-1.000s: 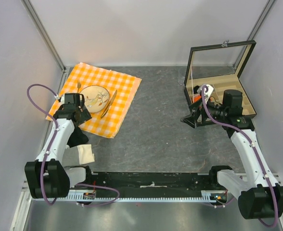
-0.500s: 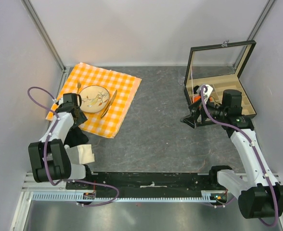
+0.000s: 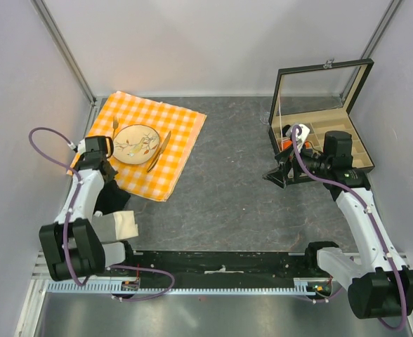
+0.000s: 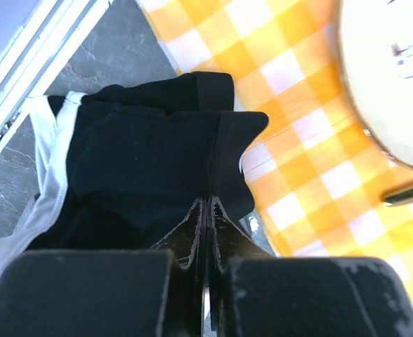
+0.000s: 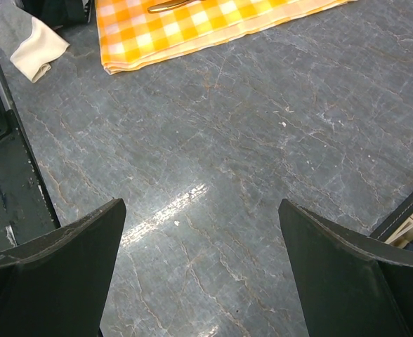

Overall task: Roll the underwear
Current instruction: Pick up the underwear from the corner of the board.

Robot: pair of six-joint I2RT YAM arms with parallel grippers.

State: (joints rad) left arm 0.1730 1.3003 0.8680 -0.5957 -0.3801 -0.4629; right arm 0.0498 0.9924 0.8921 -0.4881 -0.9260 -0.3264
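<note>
The underwear (image 4: 129, 154), black with a white waistband (image 4: 48, 161), lies crumpled at the near left edge of the orange checked cloth (image 4: 312, 161). In the top view it shows as a dark heap (image 3: 114, 200) under the left arm. My left gripper (image 4: 208, 202) is shut, its tips pinching a fold of the black fabric, and a crease runs straight away from them. My right gripper (image 5: 201, 205) hangs wide open over bare grey table near the box (image 3: 326, 105), holding nothing.
A plate (image 3: 136, 144), a knife (image 3: 159, 151) and a fork (image 3: 115, 126) lie on the checked cloth (image 3: 157, 175). A folded grey and cream cloth (image 3: 119, 226) sits beside the left arm's base. The open compartment box holds an orange roll (image 3: 285, 142).
My left gripper went from open to shut on the black fabric, and its wrist shifted left and back. The right arm has not moved.
</note>
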